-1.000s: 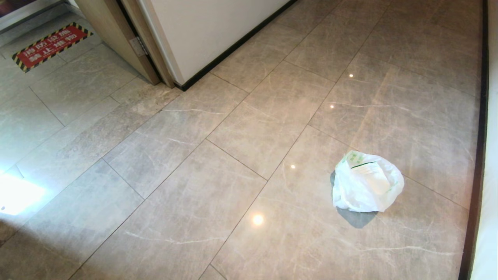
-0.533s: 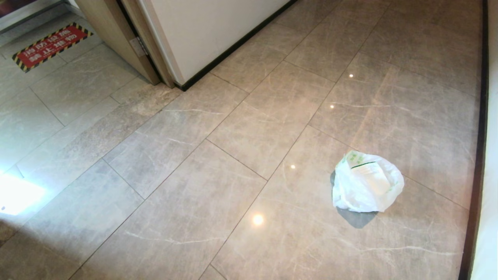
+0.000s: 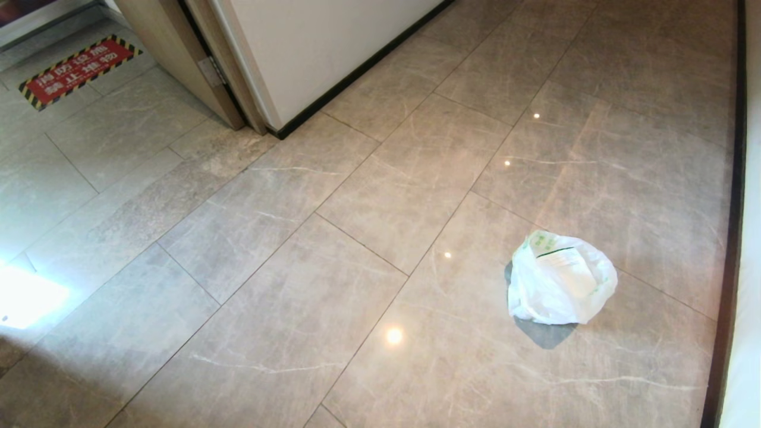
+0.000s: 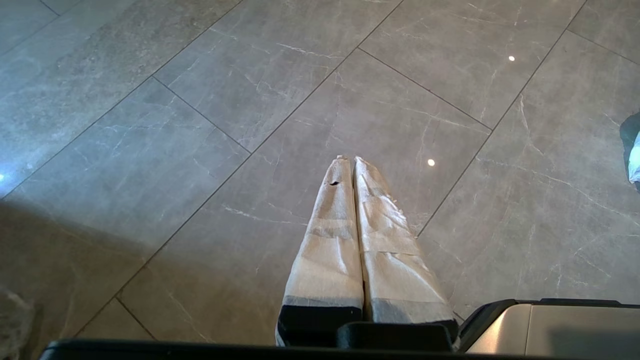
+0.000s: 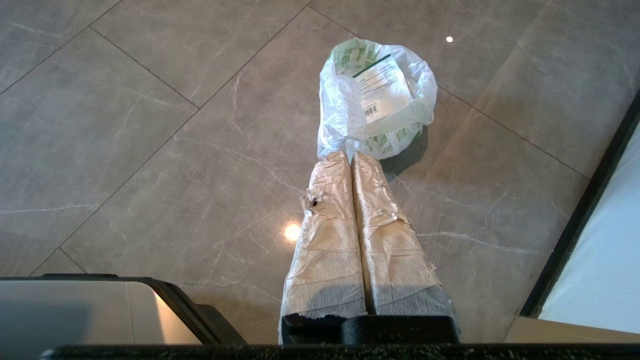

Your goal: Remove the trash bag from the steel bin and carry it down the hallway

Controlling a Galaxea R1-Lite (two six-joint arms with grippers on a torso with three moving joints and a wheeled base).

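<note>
- The trash bag point(image 3: 559, 279) sat slumped on the hallway point(image 3: 380, 196) floor, mouth agape, a printed paper inside.
- Right gripper point(image 5: 351, 159) clenched, empty, near the bag; left gripper point(image 4: 350, 161) clenched, well apart.

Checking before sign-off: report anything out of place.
The thin white plastic bag with green print lies slumped alone on the glossy beige tiled floor, near the right wall, held by neither hand. No steel bin is in view.
</note>
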